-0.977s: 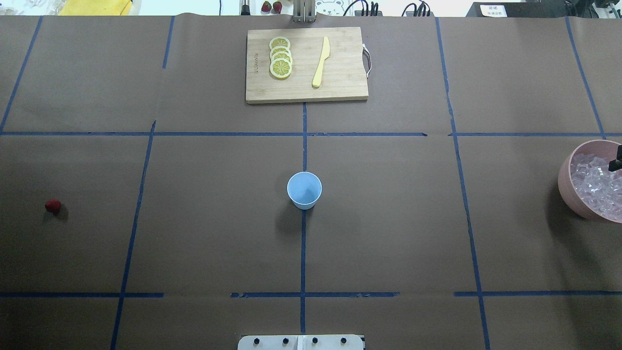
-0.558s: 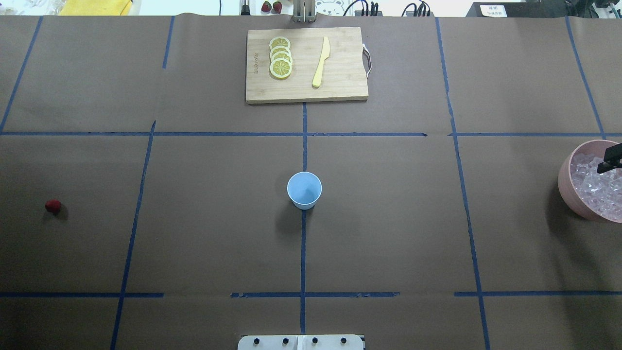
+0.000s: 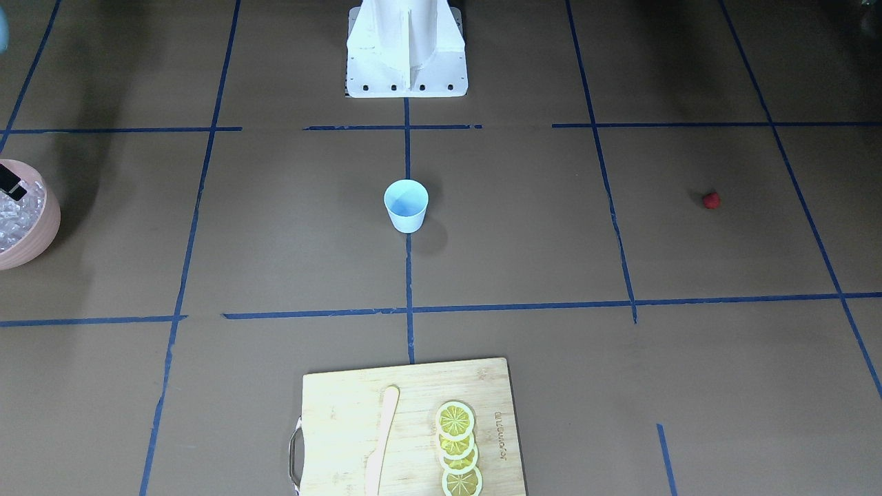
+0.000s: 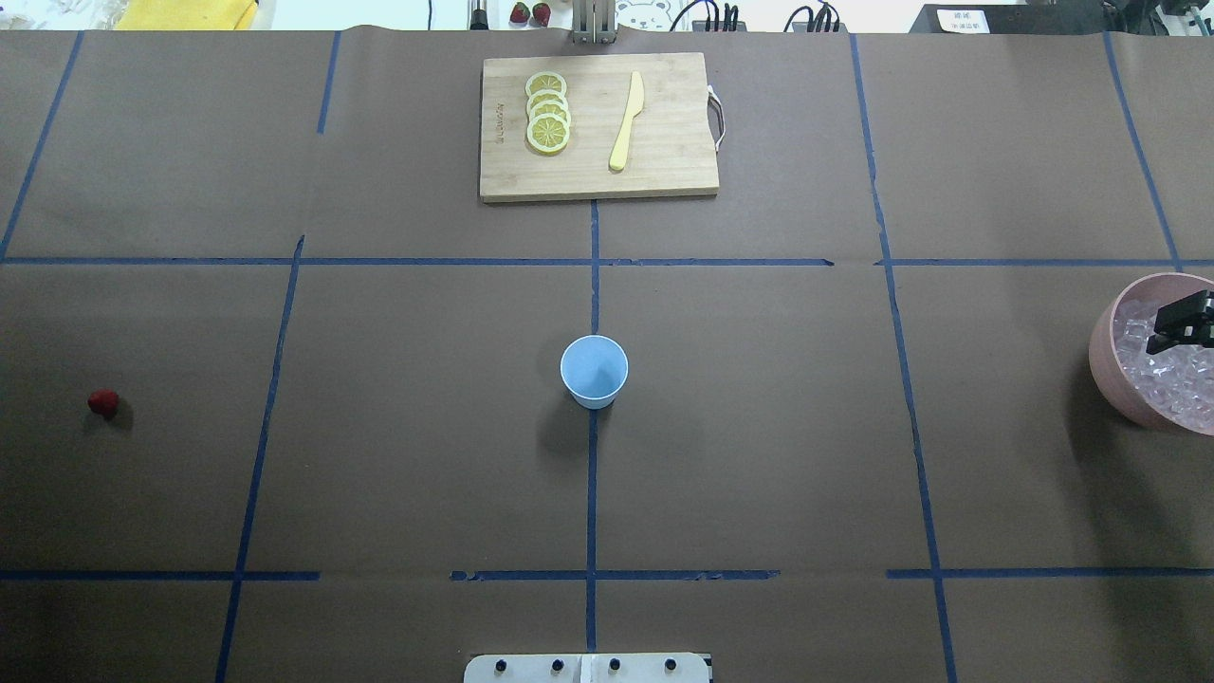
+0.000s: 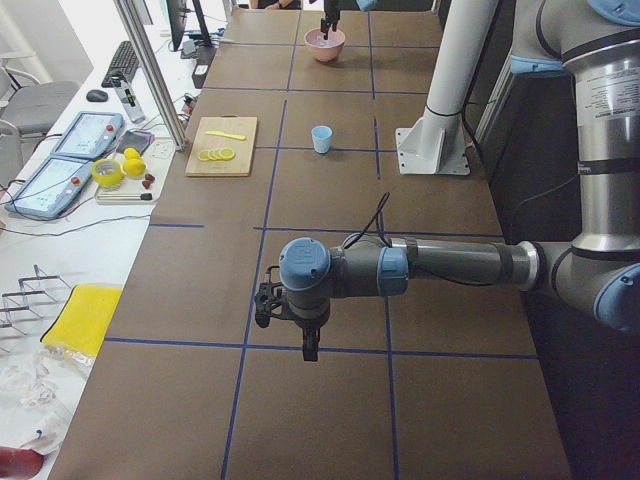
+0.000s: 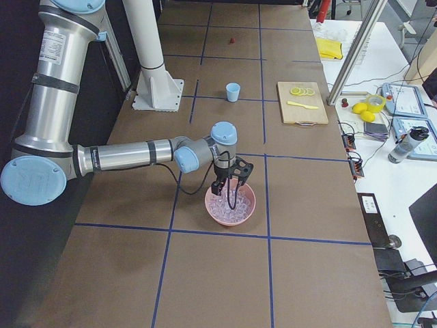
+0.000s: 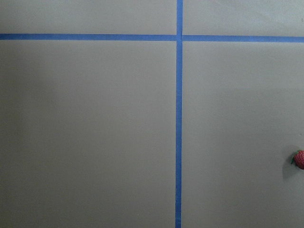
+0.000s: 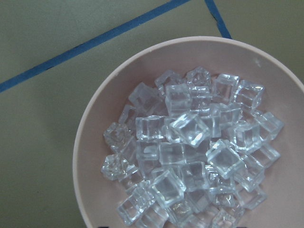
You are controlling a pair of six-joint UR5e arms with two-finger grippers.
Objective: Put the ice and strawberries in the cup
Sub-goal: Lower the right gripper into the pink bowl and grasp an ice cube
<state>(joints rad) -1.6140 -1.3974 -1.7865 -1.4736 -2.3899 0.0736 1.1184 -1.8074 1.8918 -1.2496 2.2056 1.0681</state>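
Moved since a second ago: right end effector (image 4: 1179,323), further toward 9 o'clock over pink bowl (image 4: 1103,332). Looks spread, pinching nothing, hovering above the ice (image 8: 190,156). Can't tell spread or pressed together for left end effector (image 5: 288,328), parked over bare desk (image 4: 759,427) near the strawberry (image 4: 104,402). Step in hand, by my read: first ice pick. Next: drop into the heap, close on one cube, carry to cup (image 4: 594,371) at bowl's 9 o'clock. Looks empty so far. Count: one cup; one strawberry at cup's 9 o'clock, well apart; one bowl, cubes too many to count; four lemon slices (image 4: 548,112), one knife (image 4: 627,121), one board (image 4: 664,171) at 12 o'clock.
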